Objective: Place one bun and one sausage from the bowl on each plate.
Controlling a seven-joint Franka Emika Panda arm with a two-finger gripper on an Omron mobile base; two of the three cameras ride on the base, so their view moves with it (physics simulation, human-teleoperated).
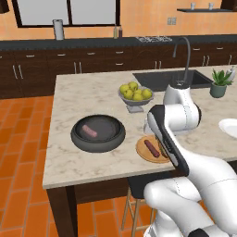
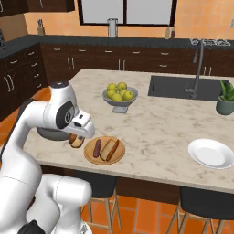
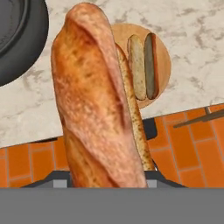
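Note:
My gripper [image 2: 77,137] is shut on a golden-brown bun [image 3: 96,100], which hides the fingertips in the hand view. The held bun [image 2: 76,141] hangs over the counter's near edge, between the dark bowl [image 2: 51,134] and the wood plate [image 2: 104,160]. That plate [image 3: 162,65] carries a second bun [image 3: 136,65] and a dark sausage [image 3: 151,65] side by side. The dark bowl [image 1: 97,144] holds a pinkish sausage [image 1: 89,131]. The white plate [image 2: 211,153] lies bare at the right of the counter.
A pale bowl of yellow-green fruit [image 1: 135,95] stands behind the plates. The sink [image 2: 176,87] and its tap [image 1: 186,55] are at the back right, with a potted plant [image 2: 226,98] beside them. Stools [image 2: 201,201] stand under the counter's near edge.

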